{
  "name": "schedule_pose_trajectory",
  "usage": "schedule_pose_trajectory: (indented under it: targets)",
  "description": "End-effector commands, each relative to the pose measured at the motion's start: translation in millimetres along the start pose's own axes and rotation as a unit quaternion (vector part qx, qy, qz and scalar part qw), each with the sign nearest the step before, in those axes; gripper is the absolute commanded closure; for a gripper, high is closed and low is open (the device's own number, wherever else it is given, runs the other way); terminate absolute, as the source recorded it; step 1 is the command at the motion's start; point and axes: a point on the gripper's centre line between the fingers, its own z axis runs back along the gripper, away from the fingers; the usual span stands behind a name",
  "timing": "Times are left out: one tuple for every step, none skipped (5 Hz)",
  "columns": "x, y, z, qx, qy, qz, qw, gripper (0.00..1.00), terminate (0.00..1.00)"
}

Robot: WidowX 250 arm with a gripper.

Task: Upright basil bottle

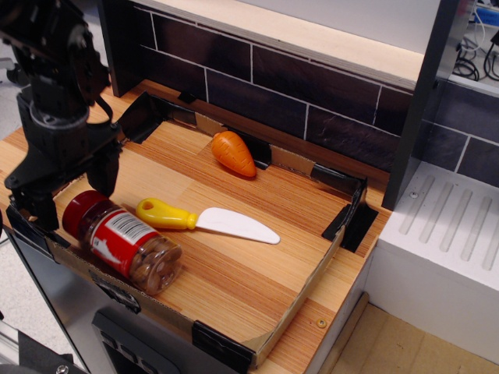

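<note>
Gripper [72,193] spread wide above cap end, basil bottle [125,248] lying sideways

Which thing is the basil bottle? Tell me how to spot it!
Look at the wooden tray, then its front left corner under the black gripper. The basil bottle lies there on its side, just in front of the yellow-handled knife. It's the only clear jar, with a red cap.
</note>
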Motion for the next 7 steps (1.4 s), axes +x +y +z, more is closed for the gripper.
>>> schedule_pose_trajectory:
  targets:
    - [-12.1, 4.4, -2.7, -0.011, -0.016, -0.014, 0.9997, 0.0, 0.0]
    - [-12.6, 5.5, -4.7, -0.013, -0.02, -0.021, 0.9995, 0.0, 0.0]
    - [-12.8, 7.3, -5.5, -0.011, -0.025, -0.023, 0.9993, 1.0, 0.0]
    - [-12.0, 6.2, -4.9, -0.01, -0.029, -0.023, 0.9993, 1.0, 0.0]
    - [-11.0, 5.6, 16.1, -0.017, -0.03, -0.029, 0.999, 1.0, 0.0]
    - [-10.9, 4.6, 40.4, -0.015, -0.018, -0.03, 0.9993, 1.0, 0.0]
    - [-15.5, 4.5, 63.0, -0.021, -0.006, -0.03, 0.9993, 1.0, 0.0]
